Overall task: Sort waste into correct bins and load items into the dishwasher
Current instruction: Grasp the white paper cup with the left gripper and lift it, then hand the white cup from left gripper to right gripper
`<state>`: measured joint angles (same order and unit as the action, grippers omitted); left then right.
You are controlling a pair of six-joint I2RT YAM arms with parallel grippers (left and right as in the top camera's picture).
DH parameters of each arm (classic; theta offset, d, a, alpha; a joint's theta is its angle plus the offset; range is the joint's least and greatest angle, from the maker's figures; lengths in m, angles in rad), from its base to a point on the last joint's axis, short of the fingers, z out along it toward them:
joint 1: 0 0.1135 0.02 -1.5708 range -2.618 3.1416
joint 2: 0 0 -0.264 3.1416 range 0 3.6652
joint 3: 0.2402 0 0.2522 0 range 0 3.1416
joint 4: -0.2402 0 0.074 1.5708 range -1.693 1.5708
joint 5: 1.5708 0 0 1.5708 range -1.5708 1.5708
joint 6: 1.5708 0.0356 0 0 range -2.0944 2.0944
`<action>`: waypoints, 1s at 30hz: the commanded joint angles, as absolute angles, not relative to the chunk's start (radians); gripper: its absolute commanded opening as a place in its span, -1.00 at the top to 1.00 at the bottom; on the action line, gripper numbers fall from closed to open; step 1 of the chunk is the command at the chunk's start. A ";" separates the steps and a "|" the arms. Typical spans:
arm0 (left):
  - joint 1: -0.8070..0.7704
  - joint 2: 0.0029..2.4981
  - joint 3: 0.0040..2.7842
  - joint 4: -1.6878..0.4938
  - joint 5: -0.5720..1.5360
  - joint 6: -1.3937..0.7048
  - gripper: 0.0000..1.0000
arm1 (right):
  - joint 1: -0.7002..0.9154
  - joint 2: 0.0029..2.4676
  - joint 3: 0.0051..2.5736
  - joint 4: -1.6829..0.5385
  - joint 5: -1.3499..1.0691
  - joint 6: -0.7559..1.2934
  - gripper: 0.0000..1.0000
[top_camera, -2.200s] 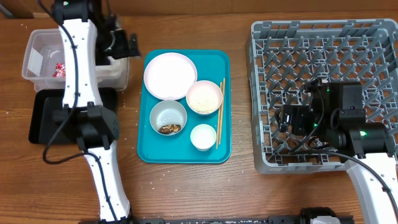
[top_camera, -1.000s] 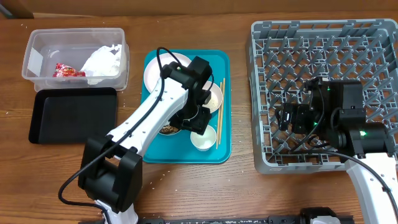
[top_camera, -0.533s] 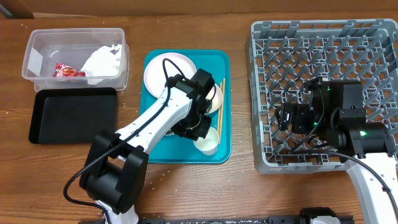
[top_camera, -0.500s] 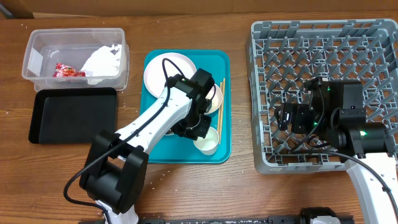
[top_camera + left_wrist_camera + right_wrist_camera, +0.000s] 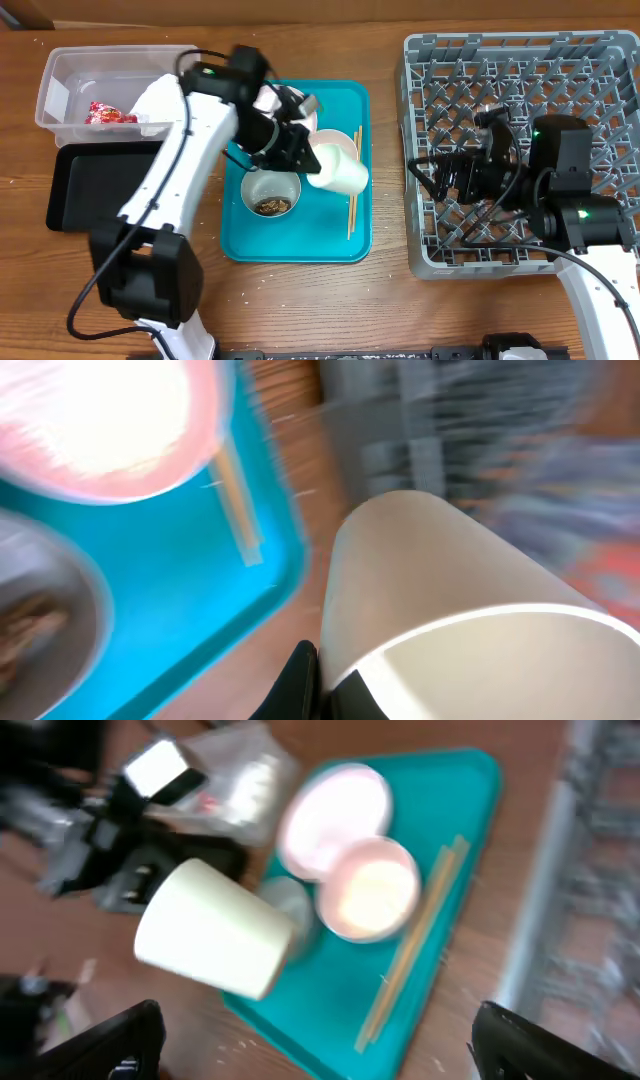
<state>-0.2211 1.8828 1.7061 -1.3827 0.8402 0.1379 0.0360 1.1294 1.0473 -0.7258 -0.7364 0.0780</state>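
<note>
The left tool grips the small white cup, tipped on its side above the teal tray near the middle of the table, while the right tool, fingers spread wide, hangs over the grey dish rack by the table's right edge.

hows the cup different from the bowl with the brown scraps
The cup hangs tipped sideways in the left gripper; the bowl sits upright on the teal tray. The cup is tall and narrow; the bowl is wide, low and holds brown scraps. Both are round; the cup is white, the bowl grey.
</note>
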 commanded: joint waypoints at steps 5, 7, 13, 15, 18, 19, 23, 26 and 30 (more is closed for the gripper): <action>-0.172 1.876 1.722 -1.450 1.315 0.371 0.92 | 0.083 1.202 1.045 -0.511 -1.060 0.079 -0.82; -0.172 1.876 1.722 -1.472 1.344 0.371 0.92 | 0.109 1.232 1.045 -0.452 -1.107 0.079 -0.78; -0.172 1.876 1.722 -1.496 1.443 0.381 0.92 | 0.143 1.293 1.045 -0.326 -1.211 0.080 -0.72; -0.173 1.876 1.722 -1.505 1.458 0.378 0.92 | 0.143 1.298 1.045 -0.302 -1.216 0.082 -0.70; -0.173 1.876 1.722 -1.526 1.474 0.378 0.92 | 0.143 1.298 1.045 -0.287 -1.219 0.082 -0.68; -0.173 1.876 1.722 -1.532 1.477 0.378 0.92 | 0.143 1.298 1.045 -0.277 -1.227 0.082 -0.68; -0.177 1.876 1.722 -1.548 1.487 0.378 0.92 | 0.143 1.299 1.045 -0.217 -1.265 0.083 -0.59; -0.189 1.876 1.722 -1.564 1.486 0.378 0.92 | 0.143 1.299 1.045 -0.181 -1.282 0.082 -0.53; -0.201 1.876 1.722 -1.566 1.487 0.378 0.92 | 0.146 1.300 1.045 -0.162 -1.296 0.082 -0.50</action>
<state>-0.1860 1.8828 1.7065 -1.5620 1.4509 0.3515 0.1402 1.2984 1.0451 -0.1699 -1.2621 0.0826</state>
